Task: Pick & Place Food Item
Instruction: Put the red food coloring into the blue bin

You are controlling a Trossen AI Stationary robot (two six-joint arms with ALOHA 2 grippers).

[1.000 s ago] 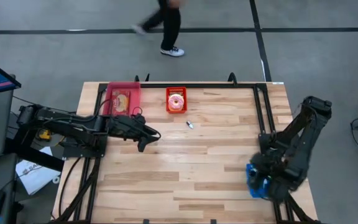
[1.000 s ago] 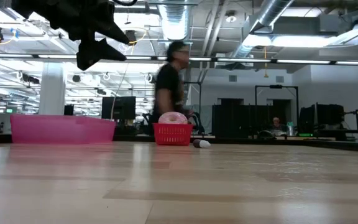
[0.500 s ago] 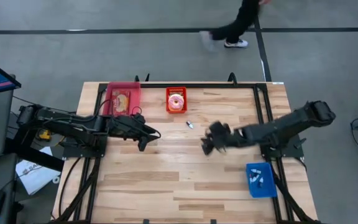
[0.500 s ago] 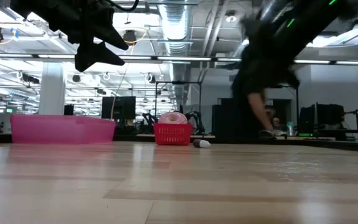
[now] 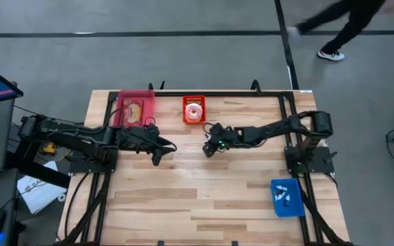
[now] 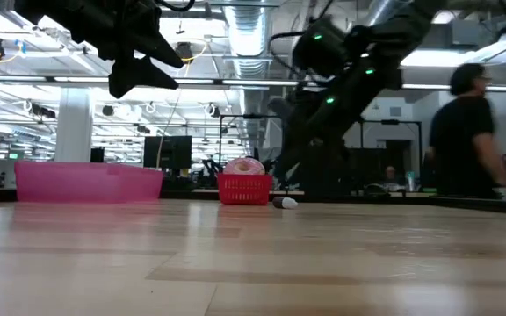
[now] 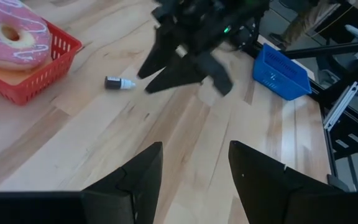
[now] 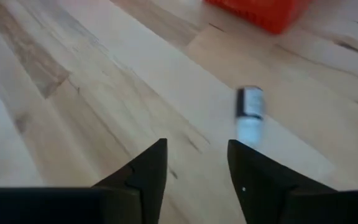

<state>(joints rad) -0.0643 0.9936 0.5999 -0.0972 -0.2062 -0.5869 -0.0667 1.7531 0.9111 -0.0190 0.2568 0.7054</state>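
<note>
A pink frosted donut lies in a small red basket at the table's far edge; it also shows in the low view and the left wrist view. A pink bin to its left holds a tan food item. My left gripper hangs open and empty left of centre, high above the table. My right gripper is open and empty, slanting down just near of a small bottle that lies on its side on the table.
A blue bin with small items stands at the near right. The bottle lies between the red basket and my right gripper. A person walks past beyond the table's far right. Bare wood fills the table's near half.
My right arm has swung from the blue bin at the near right corner across toward the table's middle and far edge, sinking and turning, and now stands by the small bottle. A person has walked from left to right behind the table.
</note>
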